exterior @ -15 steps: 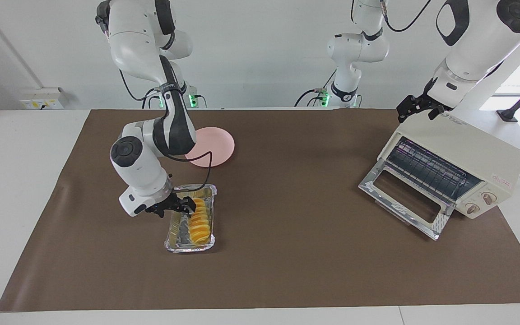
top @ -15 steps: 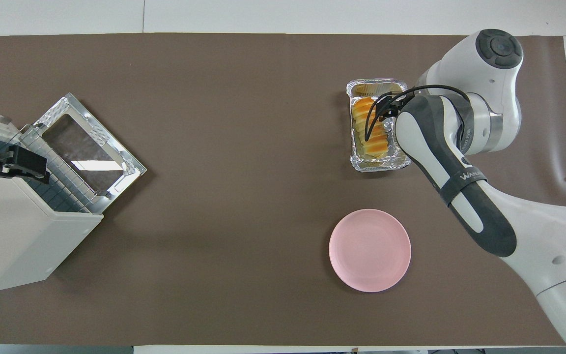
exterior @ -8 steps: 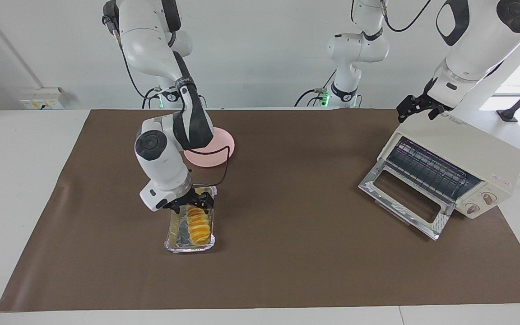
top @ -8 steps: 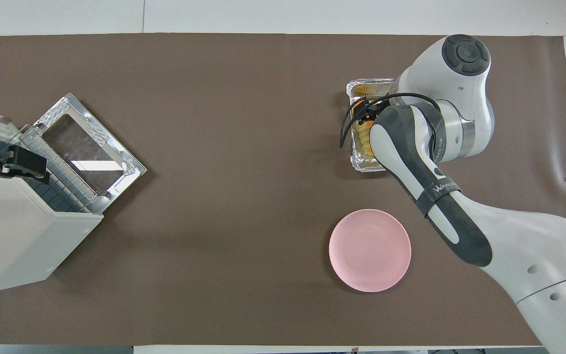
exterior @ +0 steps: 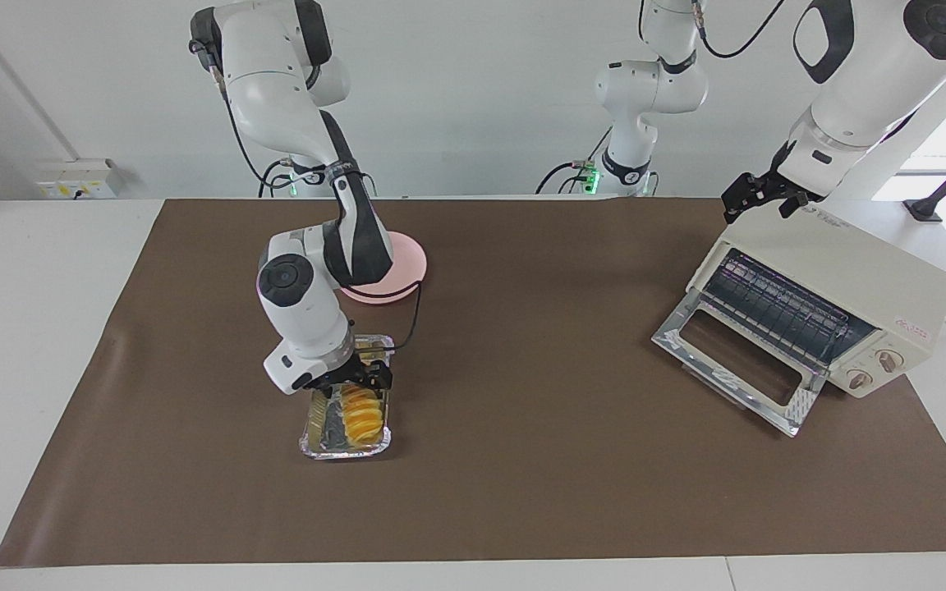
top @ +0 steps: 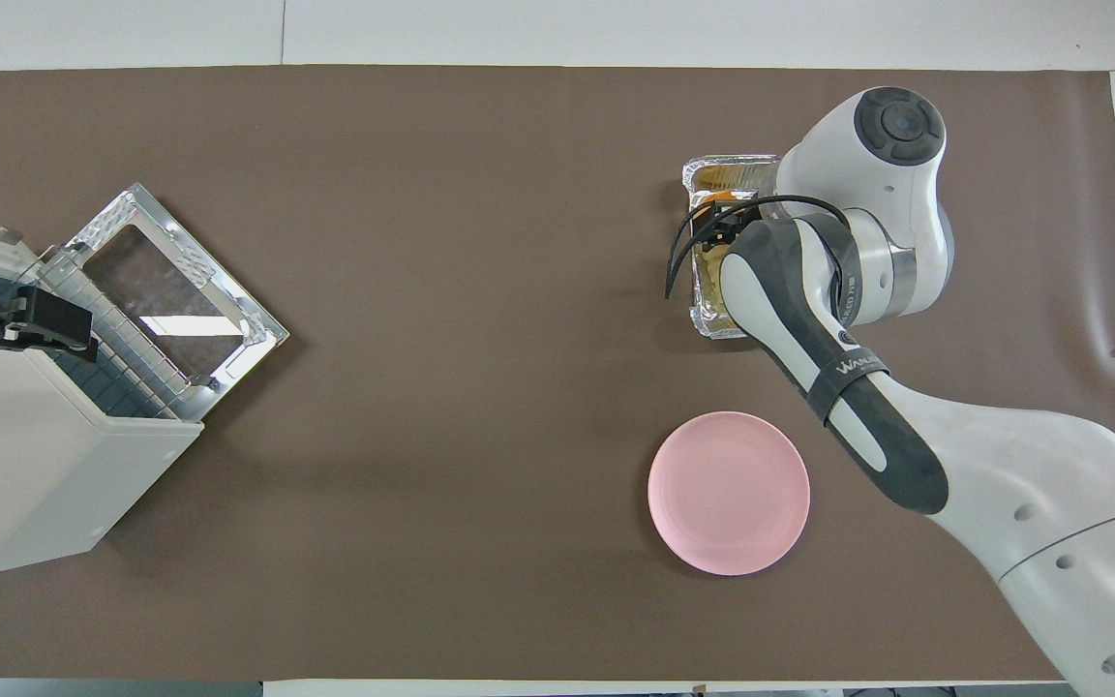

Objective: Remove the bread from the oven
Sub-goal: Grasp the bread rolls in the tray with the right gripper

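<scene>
The right gripper (exterior: 355, 379) hangs low over the middle of the foil tray (exterior: 314, 439), its black fingers pointing down at the bread (exterior: 360, 417). Those fingers are parted; whether they touch the loaf at all cannot be told in either view.

The foil tray sits on the brown mat (exterior: 522, 460) toward the right arm's end of the table (exterior: 21, 328). In it lies the bread, a ridged golden-yellow loaf running lengthwise along the tray; it is out of the oven, and its middle lies directly under the right gripper. In the overhead view the right arm's wrist and forearm cover most of the tray (top: 727, 174), so only a sliver of the loaf shows there. The pink plate (exterior: 407, 267) lies nearer the robots than the tray, and the arm hides part of it in the facing view.

The oven (exterior: 842, 304) stands toward the left arm's end of the table, its glass door (exterior: 736, 361) dropped open and the wire rack (exterior: 785, 308) bare. Its two knobs show in the facing view only.

The left gripper (exterior: 756, 197) waits at the oven's top corner nearer the robots, its fingers parted, and I cannot tell whether it touches the casing.
</scene>
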